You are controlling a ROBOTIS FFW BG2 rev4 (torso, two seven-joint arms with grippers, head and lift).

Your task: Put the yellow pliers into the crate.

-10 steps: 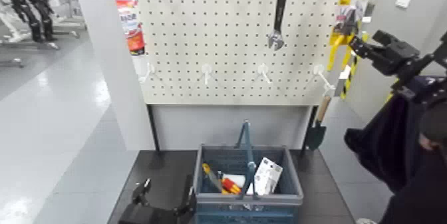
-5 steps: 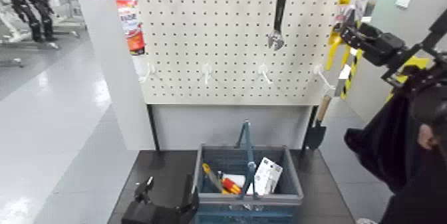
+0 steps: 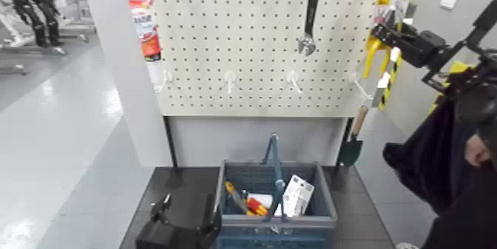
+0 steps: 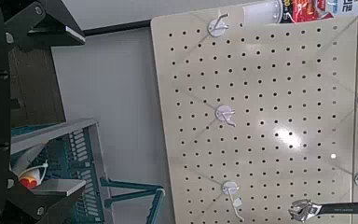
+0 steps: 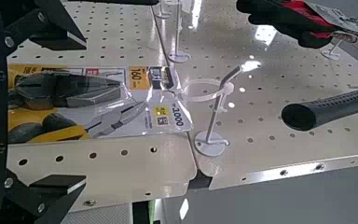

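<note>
On the printed card of the yellow pliers [image 5: 75,103], held between the open fingers of the right gripper [image 5: 23,103], the number "160" is printed in a yellow box (just past the plier jaws), with "-1000" beside it. The smaller print on the card cannot be read. No other text is legible.

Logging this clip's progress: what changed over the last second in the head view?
The right claw moved in toward the pegboard's right edge, closing on the hanging yellow pliers; they are not yet lifted off. The left claw stayed low beside the crate, whose contents and the black wrench are unchanged.
</note>
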